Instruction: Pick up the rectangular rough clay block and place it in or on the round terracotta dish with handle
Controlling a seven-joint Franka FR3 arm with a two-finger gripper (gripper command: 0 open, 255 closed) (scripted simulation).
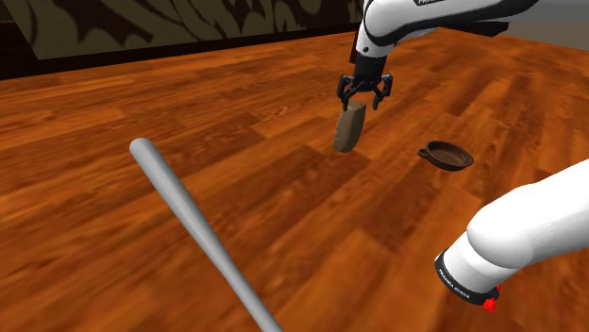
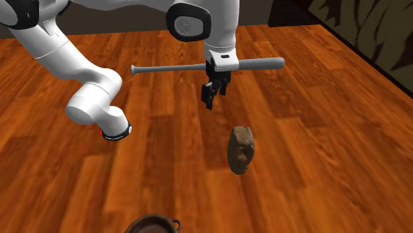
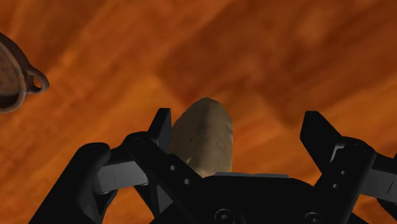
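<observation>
pincer (image 1: 363, 99) spread wide, clasping nothing | clay block (image 1: 349, 129) just beneath: likely dense, stiff, gritty (may chip if dropped) | grip across narrow width, mid-height

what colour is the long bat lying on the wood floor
The bat is plain grey from end to end. The shoulder view shows it best.

Surface: reddish-brown wooden plank floor (image 1: 85, 245), glossy, ending at a dark patterned wall.
Bat: long grey metal baseball bat (image 1: 193, 222), lying flat on the floor, at the shoulder view's left.
Dish: dark brown round dish (image 1: 445, 155) with a small loop handle, resting on the floor, well apart from the bat.
Block: brown-grey rough block (image 1: 348, 128), on end and slightly tilted, between bat and dish; contact with the floor is unclear.
</observation>
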